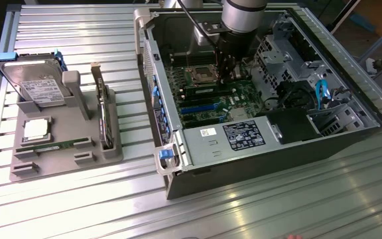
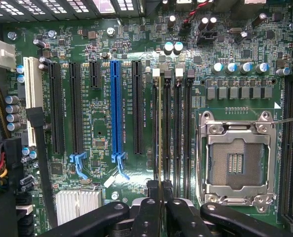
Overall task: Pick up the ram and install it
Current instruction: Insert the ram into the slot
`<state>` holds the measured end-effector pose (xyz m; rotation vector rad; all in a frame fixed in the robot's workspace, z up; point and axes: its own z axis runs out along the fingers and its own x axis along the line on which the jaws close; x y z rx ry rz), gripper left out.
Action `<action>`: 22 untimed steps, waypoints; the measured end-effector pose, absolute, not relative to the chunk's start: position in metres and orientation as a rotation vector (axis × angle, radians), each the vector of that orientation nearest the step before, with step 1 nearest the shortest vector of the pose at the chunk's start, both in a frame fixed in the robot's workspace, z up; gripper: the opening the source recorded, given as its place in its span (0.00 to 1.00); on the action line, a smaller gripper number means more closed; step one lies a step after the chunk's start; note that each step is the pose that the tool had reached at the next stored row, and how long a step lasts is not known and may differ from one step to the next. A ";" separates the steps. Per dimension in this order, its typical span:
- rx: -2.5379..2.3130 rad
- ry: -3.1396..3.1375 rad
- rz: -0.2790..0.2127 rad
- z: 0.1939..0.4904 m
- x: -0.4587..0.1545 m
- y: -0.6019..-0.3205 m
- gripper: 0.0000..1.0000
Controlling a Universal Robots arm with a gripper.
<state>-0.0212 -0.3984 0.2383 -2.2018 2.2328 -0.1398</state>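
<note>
Gripper (image 2: 160,205) jaws clamped on the ram (image 2: 159,133), held edge-on so it lines up w/ the outermost memory slot, beside the socket (image 2: 236,163); prob. not seated yet. Exterior view: spare stick (image 1: 45,148) on tray (image 1: 51,164), 9 o'clock of case (image 1: 257,169)

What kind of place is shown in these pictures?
Probably a robot test bench for computer assembly: an open computer case on a slatted metal table, a grey holder with a hard drive, and the gripper holding the ram at the motherboard.
</note>
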 end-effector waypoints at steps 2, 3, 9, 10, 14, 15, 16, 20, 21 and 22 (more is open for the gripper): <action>-2.202 2.233 -0.140 0.239 -0.021 -0.398 0.12; -2.202 2.233 -0.140 0.239 -0.021 -0.398 0.12; -2.202 2.233 -0.140 0.239 -0.021 -0.398 0.12; -2.202 2.233 -0.140 0.239 -0.021 -0.398 0.12; -2.202 2.233 -0.140 0.239 -0.021 -0.399 0.12; -2.202 2.232 -0.140 0.239 -0.021 -0.399 0.12; -2.202 2.232 -0.140 0.239 -0.021 -0.399 0.12; -2.202 2.232 -0.140 0.239 -0.021 -0.400 0.12; -2.203 2.232 -0.140 0.239 -0.021 -0.400 0.12; -2.203 2.232 -0.140 0.239 -0.021 -0.400 0.12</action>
